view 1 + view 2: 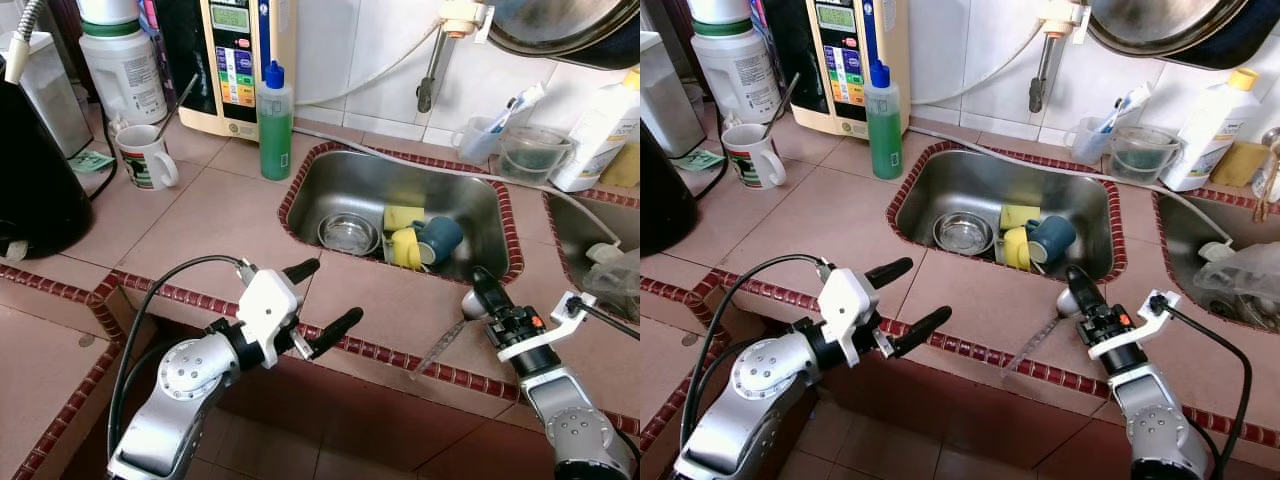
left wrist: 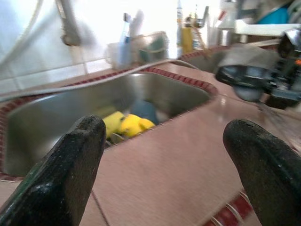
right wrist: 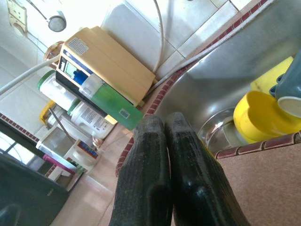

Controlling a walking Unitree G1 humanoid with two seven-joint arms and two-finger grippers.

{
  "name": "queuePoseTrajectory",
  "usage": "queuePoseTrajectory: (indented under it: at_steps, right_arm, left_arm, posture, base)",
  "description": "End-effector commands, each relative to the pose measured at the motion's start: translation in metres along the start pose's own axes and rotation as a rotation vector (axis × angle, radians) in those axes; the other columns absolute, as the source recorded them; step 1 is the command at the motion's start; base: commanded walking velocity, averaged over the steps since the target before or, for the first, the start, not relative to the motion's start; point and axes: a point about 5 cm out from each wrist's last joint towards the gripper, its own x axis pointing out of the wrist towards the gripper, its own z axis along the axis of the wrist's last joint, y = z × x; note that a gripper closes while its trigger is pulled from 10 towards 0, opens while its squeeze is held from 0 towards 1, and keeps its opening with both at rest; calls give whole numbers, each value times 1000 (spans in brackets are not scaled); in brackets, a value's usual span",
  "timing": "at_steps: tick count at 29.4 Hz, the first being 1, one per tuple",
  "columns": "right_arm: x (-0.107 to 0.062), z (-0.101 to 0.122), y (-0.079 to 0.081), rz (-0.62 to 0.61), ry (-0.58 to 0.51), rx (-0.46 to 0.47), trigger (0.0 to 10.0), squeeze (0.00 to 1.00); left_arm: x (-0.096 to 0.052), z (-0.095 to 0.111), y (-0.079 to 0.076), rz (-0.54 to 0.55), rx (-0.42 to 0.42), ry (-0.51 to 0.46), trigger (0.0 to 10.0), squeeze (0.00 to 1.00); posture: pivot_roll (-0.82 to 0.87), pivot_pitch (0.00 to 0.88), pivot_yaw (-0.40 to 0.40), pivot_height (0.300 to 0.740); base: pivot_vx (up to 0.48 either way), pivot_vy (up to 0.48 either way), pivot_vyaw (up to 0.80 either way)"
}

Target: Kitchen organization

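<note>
Left gripper point(image 1: 318, 297) hovers over the tiled counter point(image 1: 210, 230) edge in front of the steel sink point(image 1: 330, 180), fingers spread wide, holding nothing. Right gripper point(image 1: 478, 290) sits at the sink's near right rim, fingers pressed together, holding a thin metal utensil. In the sink: yellow cup point(image 1: 405, 248) touching a blue cup point(image 1: 438, 238), a small steel bowl point(image 1: 348, 233) beside them. Green soap bottle point(image 1: 275, 122) stands upright behind the sink's left corner; white mug point(image 1: 145, 157) further left.

Yellow cup point(image 1: 406, 247) and blue cup point(image 1: 438, 239) lie in sink point(image 1: 330, 182).
</note>
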Motion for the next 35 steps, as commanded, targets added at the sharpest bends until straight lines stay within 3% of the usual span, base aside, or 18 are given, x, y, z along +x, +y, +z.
queuePoseTrajectory:
  at_steps: [1,8,11,14,15,16,17,21,24,30,35]
  right_arm:
    - [2,6,8,26,-14,-16,0,0]
    - [15,17,27,89,-47,-35,0,0]
    - [21,23,36,108,-59,-83,0,0]
    - [26,27,39,69,-39,-199,0,0]
    - [28,28,40,66,-35,-230,2706,0]
    - [32,31,45,65,-45,-284,4588,0]
    - [36,36,51,68,-68,-325,10000,0]
    - [41,46,62,62,-129,-368,10000,0]
    - [47,55,82,61,-208,-466,10000,0]
    - [50,62,98,-1,-318,-592,10000,0]
    - [49,58,106,-64,-364,-713,10000,0]
  left_arm:
    - [2,-1,8,50,-3,11,10000,0]
    - [5,3,33,218,-31,-5,10000,0]
    - [6,4,42,289,-45,-12,10000,0]
    - [8,4,49,338,-59,-15,10000,0]
    - [8,5,52,351,-62,-21,10000,0]
    - [8,7,57,372,-71,-27,10000,0]
    - [8,7,62,389,-69,-22,10000,0]
    - [8,9,72,422,-75,-24,10000,0]
    - [8,14,85,474,-69,-22,10000,0]
    - [8,18,94,541,-40,-21,10000,0]
    - [10,19,92,585,-39,-39,10000,0]
  posture:
    - [16,31,-37,731]
    - [14,16,-40,731]
    - [16,8,-45,731]
    - [17,4,-49,731]
    - [17,4,-49,731]
    - [16,0,-50,731]
    - [15,0,-50,731]
    - [12,0,-46,731]
    - [10,0,-43,731]
    - [11,0,-36,731]
    - [12,0,-33,731]
  base:
    - [0,0,0]
    - [0,0,0]
    - [0,0,0]
    - [0,0,0]
    - [0,0,0]
    - [0,0,0]
    - [0,0,0]
    - [0,0,0]
    - [0,0,0]
    - [0,0,0]
    - [0,0,0]
